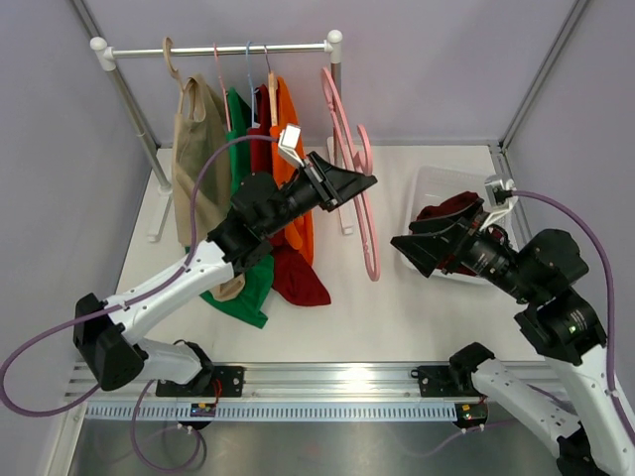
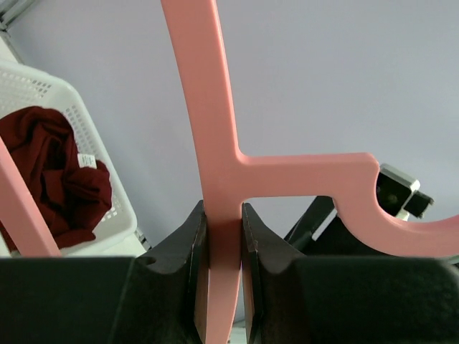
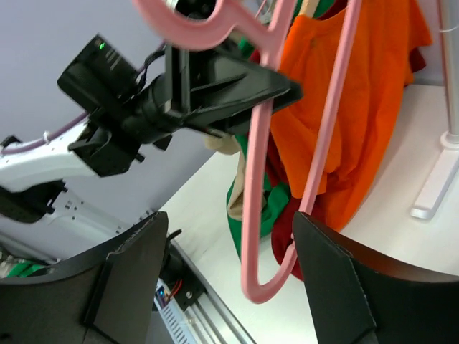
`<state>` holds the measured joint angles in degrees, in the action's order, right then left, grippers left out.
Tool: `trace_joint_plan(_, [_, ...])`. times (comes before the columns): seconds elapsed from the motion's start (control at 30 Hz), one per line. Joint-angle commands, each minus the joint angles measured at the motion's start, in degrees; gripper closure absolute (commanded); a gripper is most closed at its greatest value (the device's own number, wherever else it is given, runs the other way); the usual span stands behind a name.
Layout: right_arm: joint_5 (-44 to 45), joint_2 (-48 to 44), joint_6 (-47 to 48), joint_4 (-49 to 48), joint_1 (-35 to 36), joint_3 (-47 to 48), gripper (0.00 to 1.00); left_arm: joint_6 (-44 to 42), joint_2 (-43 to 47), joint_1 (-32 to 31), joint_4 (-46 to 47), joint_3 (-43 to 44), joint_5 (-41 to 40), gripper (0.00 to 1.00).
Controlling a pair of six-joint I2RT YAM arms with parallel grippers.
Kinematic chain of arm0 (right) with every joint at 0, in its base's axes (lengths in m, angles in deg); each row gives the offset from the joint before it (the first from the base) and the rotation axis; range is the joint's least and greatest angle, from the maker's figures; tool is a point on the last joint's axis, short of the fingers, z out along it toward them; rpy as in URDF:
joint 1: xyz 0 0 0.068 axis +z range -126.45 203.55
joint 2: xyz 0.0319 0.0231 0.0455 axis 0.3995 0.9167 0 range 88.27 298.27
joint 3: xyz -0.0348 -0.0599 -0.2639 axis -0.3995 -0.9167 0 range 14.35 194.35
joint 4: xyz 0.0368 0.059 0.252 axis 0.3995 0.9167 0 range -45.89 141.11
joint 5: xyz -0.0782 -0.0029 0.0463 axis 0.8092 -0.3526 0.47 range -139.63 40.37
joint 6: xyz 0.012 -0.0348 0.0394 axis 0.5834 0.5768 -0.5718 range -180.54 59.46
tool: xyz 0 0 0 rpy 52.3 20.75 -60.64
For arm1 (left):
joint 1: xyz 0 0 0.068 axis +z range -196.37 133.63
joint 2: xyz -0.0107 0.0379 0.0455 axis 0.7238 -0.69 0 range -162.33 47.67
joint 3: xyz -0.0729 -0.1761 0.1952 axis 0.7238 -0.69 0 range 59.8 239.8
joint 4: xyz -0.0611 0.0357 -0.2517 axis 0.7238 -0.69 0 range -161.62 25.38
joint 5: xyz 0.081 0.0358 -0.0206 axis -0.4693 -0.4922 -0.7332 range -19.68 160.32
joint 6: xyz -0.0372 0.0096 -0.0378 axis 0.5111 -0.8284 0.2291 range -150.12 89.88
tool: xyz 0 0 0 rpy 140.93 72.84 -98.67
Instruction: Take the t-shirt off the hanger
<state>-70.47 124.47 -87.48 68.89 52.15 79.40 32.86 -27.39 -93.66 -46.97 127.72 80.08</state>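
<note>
My left gripper (image 1: 365, 182) is shut on the neck of a bare pink hanger (image 1: 372, 253) and holds it in the air right of the rack. In the left wrist view the hanger's stem (image 2: 215, 143) sits pinched between my jaws (image 2: 224, 222). A dark red t-shirt (image 1: 451, 206) lies crumpled in the white basket (image 1: 429, 183), also seen in the left wrist view (image 2: 50, 179). My right gripper (image 1: 405, 254) is open and empty over the basket's left side, facing the hanger's lower loop (image 3: 254, 215), which hangs just ahead of its spread fingers (image 3: 229, 218) without touching.
A white rack (image 1: 218, 48) at the back holds hangers with a beige (image 1: 198, 149), a green (image 1: 243, 288), a dark red (image 1: 298, 278) and an orange (image 1: 288, 139) shirt. Its upright post (image 1: 337, 99) stands just behind the pink hanger.
</note>
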Motion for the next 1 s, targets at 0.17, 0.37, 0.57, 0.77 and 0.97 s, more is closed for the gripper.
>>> trace_joint_plan(0.17, [12.47, 10.19, 7.95, 8.00, 12.60, 6.13, 0.23, 2.15, -3.94, 2.37, 6.17, 8.89, -1.32, 1.00])
trace_joint_plan(0.37, [28.65, 12.74, 10.41, 10.46, 21.30, 7.89, 0.42, 2.67, -3.33, 2.64, 5.47, 8.72, -2.46, 1.00])
trace_joint_plan(0.57, [49.99, 17.67, 12.08, 12.84, 31.68, 9.21, 0.60, 5.13, -2.54, 3.43, 4.86, 7.40, -3.17, 1.00])
trace_joint_plan(0.77, [61.09, 19.34, 10.51, 14.15, 36.35, 12.11, 1.00, 3.12, 0.97, 4.31, 5.73, 3.89, -1.24, 0.88])
trace_joint_plan(0.97, [60.92, 26.17, 7.87, 19.08, 36.26, 17.55, 1.00, -4.79, 12.46, 4.31, -0.59, -2.25, -0.79, 0.16])
